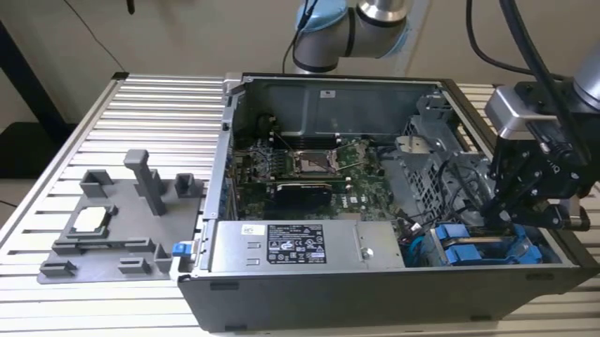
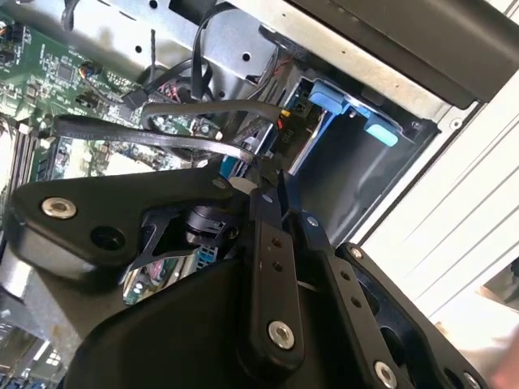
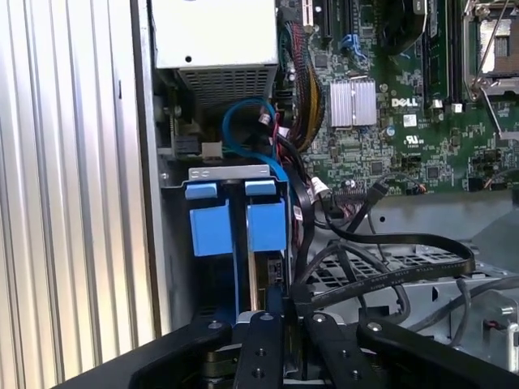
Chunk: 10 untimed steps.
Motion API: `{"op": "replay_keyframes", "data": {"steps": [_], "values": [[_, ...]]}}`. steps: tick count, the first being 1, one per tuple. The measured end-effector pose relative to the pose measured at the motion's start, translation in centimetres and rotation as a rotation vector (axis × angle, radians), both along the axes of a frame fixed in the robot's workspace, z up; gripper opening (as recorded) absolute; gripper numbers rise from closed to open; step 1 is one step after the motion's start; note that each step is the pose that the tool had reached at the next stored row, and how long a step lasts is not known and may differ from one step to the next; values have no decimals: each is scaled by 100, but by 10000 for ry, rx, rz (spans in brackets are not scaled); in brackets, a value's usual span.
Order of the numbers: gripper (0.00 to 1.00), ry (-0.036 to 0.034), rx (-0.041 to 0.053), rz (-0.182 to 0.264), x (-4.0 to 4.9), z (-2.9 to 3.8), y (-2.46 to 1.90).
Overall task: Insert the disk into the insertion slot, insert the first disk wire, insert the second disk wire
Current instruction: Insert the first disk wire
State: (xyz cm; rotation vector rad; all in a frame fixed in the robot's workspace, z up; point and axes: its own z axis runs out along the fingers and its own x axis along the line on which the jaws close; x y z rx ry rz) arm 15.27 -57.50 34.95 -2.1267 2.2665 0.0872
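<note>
Hanging over the open computer case (image 1: pixel 375 309) at the exterior view's right, the gripper (image 1: pixel 506 223) reaches down toward the grey drive cage (image 3: pixel 231 172) in the case's near corner. In both wrist views its black fingers (image 3: pixel 261 340) are drawn close together. The end of a flat black cable (image 2: pixel 146 134) meets their tips (image 2: pixel 263 182) and looks pinched between them, and the rest of the cable arcs away over the green motherboard (image 3: pixel 405 121).

The disk (image 3: pixel 266 223), in its bright blue carrier, sits in the insertion slot (image 3: pixel 268 174) of the cage, in line with the gripper. Just beside it is a second blue carrier (image 3: pixel 211 227). A grey power supply (image 1: pixel 300 246) with a white label lies along the case's near wall. The case stands on a slatted metal table (image 1: pixel 150 105).
</note>
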Motion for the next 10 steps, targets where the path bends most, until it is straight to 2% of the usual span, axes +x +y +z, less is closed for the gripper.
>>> {"op": "replay_keyframes", "data": {"steps": [2, 5, 8, 10], "values": [[16, 86, 43, 0, 0, -6, -19], [16, 204, 82, 0, 0, 22, -36], [16, 262, 122, -1, 10, 84, -37], [16, 291, 147, -1, 17, 91, -36]]}}
